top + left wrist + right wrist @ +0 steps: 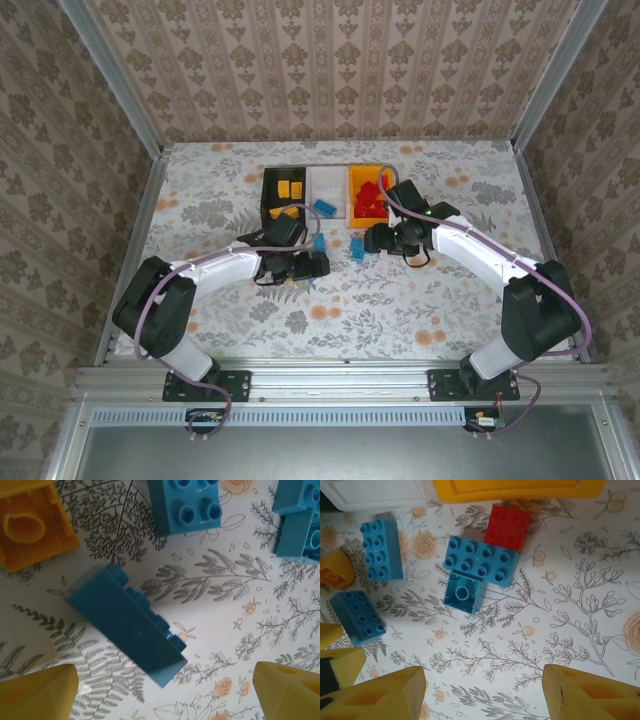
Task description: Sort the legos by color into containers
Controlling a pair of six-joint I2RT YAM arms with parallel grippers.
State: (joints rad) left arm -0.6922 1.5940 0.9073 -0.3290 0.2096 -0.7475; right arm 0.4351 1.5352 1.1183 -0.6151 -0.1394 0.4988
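Note:
The containers stand in a row at the back: black bin (270, 190) with yellow legos, white bin (328, 183), orange bin (352, 180) with red legos. My left gripper (165, 695) is open just short of a dark blue lego (127, 622) lying on its side, which is not between the fingers. An upturned orange-yellow lego (30, 525) and lighter blue legos (185, 505) lie beyond it. My right gripper (485, 692) is open over bare cloth. Ahead of it lie a long blue lego (480, 560), an upturned small blue one (464, 592) and a red lego (507, 526).
Two more blue legos (381, 550) (357, 617) and an orange-yellow one (335, 570) lie left of the right gripper, close to the left gripper's fingers (340, 662). The two grippers (300, 265) (375, 240) stand near each other just in front of the bins. Walls ring the flowered table (450, 310).

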